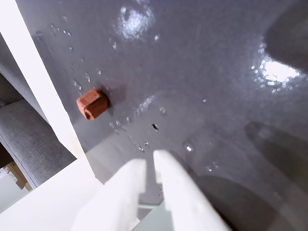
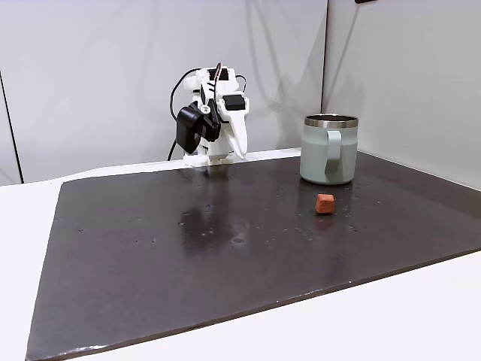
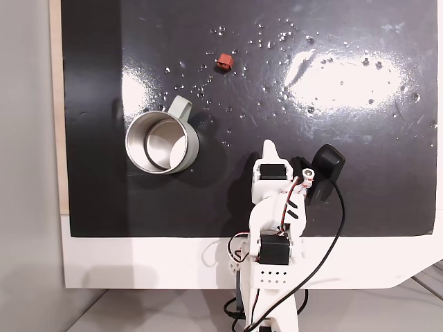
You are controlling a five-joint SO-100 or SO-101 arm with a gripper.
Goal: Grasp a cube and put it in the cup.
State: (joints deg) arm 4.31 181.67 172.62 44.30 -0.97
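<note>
The tiny reddish-orange cube (image 2: 325, 203) lies on the dark mat a short way in front of the cup (image 2: 316, 154), a pale grey-green mug with a steel rim, standing upright. From above, the cube (image 3: 224, 61) sits beyond the cup (image 3: 129, 145) and a little to its right; the mug looks empty. The gripper (image 3: 269, 146) rests folded near the arm's base, right of the cup and apart from it. In the wrist view the cube (image 1: 91, 103) is up and left of the gripper (image 1: 150, 158). Its white fingers stand close together with nothing between them.
The dark glossy mat (image 2: 188, 248) covers most of the white table (image 2: 421, 316) and carries scattered water droplets. The arm's base (image 3: 271, 266) sits at the mat's back edge, with a black camera (image 3: 325, 166) on the wrist. A pale wall stands behind in a fixed view.
</note>
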